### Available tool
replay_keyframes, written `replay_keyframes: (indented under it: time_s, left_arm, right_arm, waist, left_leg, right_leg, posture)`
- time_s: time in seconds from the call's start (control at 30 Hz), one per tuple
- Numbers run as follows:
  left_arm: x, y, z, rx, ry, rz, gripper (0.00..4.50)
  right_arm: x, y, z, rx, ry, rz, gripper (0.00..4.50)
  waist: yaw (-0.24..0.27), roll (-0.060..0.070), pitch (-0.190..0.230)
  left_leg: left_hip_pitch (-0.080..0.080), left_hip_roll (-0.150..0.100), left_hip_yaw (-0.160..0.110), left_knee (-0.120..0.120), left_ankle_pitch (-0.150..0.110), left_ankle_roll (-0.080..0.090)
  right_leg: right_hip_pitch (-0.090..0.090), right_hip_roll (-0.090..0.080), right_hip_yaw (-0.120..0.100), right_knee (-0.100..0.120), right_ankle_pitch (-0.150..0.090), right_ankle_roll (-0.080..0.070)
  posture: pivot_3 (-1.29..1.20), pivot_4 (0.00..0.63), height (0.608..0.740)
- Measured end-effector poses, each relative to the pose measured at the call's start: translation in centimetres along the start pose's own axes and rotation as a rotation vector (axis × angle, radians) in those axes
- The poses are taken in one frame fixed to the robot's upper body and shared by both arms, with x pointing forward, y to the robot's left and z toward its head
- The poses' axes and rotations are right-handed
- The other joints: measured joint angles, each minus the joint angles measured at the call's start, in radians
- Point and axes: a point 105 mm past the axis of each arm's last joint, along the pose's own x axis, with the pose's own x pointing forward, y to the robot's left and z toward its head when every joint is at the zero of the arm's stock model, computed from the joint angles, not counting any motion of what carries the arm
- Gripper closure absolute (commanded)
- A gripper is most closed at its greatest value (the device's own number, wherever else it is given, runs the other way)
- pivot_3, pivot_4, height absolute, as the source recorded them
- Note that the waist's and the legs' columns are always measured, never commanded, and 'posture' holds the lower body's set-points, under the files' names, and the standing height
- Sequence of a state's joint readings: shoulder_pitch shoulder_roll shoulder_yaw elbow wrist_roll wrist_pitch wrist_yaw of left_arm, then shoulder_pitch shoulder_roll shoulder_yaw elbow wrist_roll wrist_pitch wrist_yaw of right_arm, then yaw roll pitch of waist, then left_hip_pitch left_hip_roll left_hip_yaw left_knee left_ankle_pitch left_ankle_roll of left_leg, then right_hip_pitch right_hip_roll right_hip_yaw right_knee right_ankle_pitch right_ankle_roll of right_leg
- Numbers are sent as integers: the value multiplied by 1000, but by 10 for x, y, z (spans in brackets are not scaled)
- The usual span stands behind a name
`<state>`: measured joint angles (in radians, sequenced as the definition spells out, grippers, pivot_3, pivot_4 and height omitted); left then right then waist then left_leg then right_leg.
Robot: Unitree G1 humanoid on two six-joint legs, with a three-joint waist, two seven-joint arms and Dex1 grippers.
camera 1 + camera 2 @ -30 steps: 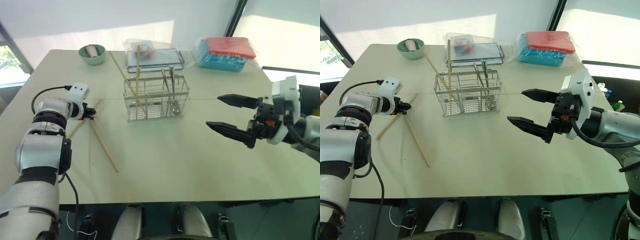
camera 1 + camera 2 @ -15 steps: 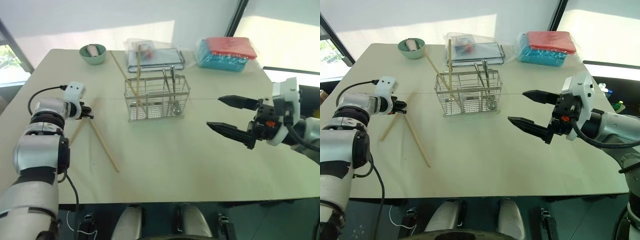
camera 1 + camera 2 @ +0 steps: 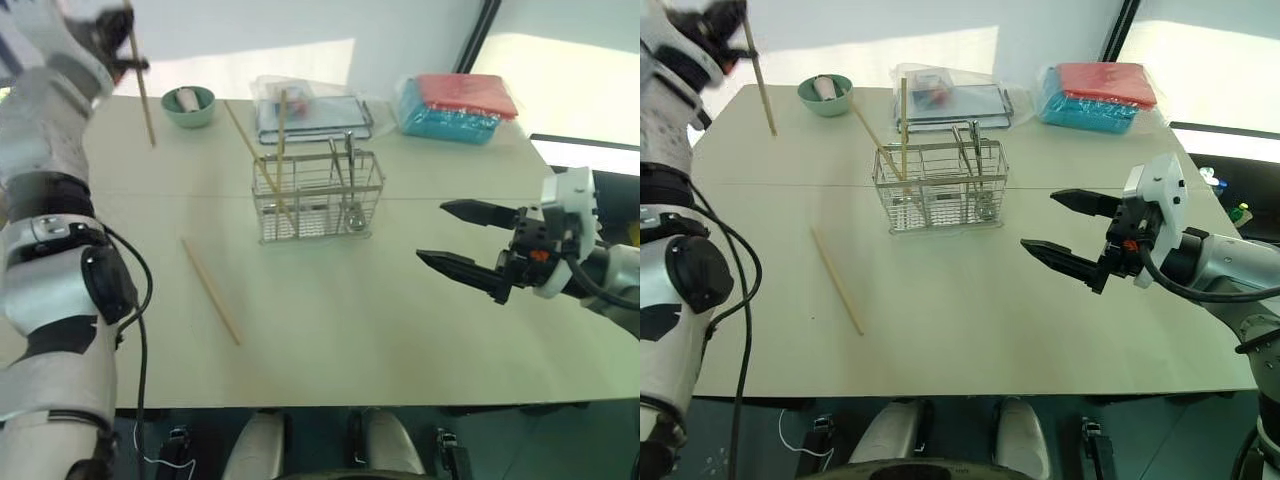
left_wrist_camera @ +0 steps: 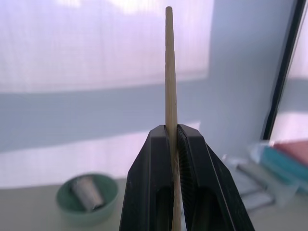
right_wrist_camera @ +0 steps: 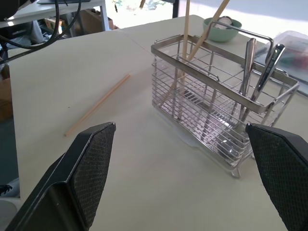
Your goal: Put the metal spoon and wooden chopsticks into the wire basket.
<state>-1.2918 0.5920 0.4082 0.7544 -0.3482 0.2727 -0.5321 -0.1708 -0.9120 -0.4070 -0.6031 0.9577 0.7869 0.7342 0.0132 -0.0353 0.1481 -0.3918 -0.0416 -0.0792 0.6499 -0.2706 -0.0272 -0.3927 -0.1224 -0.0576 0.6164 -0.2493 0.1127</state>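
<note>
Pale wooden chopstick (image 3: 143,95) hangs high over table's far-left corner, clenched in left gripper (image 4: 172,139); another (image 3: 210,291) lies on tabletop. Silver wire basket (image 3: 317,196) already holds two sticks, cutlery. Right gripper (image 3: 468,243) gapes, empty. Best: swing over basket, lower tip-first, vertical

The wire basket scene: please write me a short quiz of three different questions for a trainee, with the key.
1. True or false: the left gripper is shut on a wooden chopstick.
2. How many chopsticks lie flat on the table? A) none B) one C) three
3. Fill in: the right gripper is ____ and holds nothing.

Key
1. True; it holds the stick raised above the table.
2. B; one loose chopstick lies to the left of the wire basket, which already holds two chopsticks and metal cutlery.
3. open
</note>
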Motion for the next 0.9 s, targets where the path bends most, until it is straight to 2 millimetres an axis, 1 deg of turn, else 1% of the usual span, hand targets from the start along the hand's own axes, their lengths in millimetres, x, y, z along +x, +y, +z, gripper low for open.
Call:
replay_keyframes:
  time_s: [0.03,0.1,0.13,0.2,0.3,0.43,0.5,0.63,0.8,0.87,0.9]
  left_arm:
    - [3,-11,5,-35,-29,-21,4456]
    - [9,-34,9,-75,-53,-69,4456]
    - [10,-47,9,-83,-64,-103,4456]
    - [11,-65,2,-86,-54,-152,4456]
    - [9,-87,-20,-101,-12,-200,4456]
    - [1,-117,-64,-140,71,-257,4456]
    - [-2,-125,-78,-149,99,-267,4456]
    - [-8,-140,-97,-139,123,-292,4456]
    - [-22,-139,-123,-127,155,-280,4456]
    - [-27,-138,-132,-141,165,-275,3711]
    - [-29,-139,-136,-149,165,-277,3425]
  right_arm:
    - [0,0,0,0,-1,-3,0]
    - [0,0,0,0,-4,-7,0]
    - [1,0,1,-2,-8,-11,0]
    - [1,-1,1,-1,-16,-16,0]
    - [1,-1,0,3,-22,-25,0]
    - [2,4,-2,8,-24,-28,0]
    - [1,5,-4,14,-20,-36,0]
    - [1,4,-6,28,-17,-52,0]
    - [-2,1,-1,20,-38,-79,0]
    - [-2,0,1,18,-46,-83,0]
    - [-2,0,2,17,-48,-86,0]
  waist:
    - [0,0,0]
    - [1,0,0]
    - [2,1,0]
    - [1,1,0]
    - [0,2,-1]
    - [1,3,-1]
    - [1,3,-1]
    - [1,3,-1]
    - [1,3,-1]
    - [2,3,-1]
    - [2,3,-1]
  left_leg:
    - [1,0,0,0,0,0]
    - [1,0,-1,1,0,0]
    - [1,0,-1,1,0,0]
    - [2,0,-1,2,0,0]
    - [2,1,-1,1,0,0]
    - [1,0,-1,2,0,0]
    - [1,0,-1,2,0,0]
    - [1,0,0,2,0,0]
    - [1,0,0,2,0,1]
    - [1,0,0,2,0,1]
    - [1,0,0,2,0,1]
  right_leg:
    - [1,1,0,0,0,0]
    - [2,2,0,0,0,1]
    - [2,2,0,0,0,1]
    - [3,2,0,0,1,1]
    - [2,3,0,0,1,1]
    - [2,3,0,0,1,0]
    - [2,3,0,0,1,0]
    - [3,3,0,-1,1,0]
    - [3,3,1,-1,1,0]
    - [3,3,0,-1,1,0]
    - [3,3,0,-1,1,0]
  posture:
    - [0,150,667]
    - [0,150,667]
    - [0,150,667]
    - [0,150,667]
    - [0,150,667]
    - [0,150,667]
    - [0,150,667]
    - [0,150,667]
    - [0,150,667]
    - [0,150,667]
    - [0,150,667]
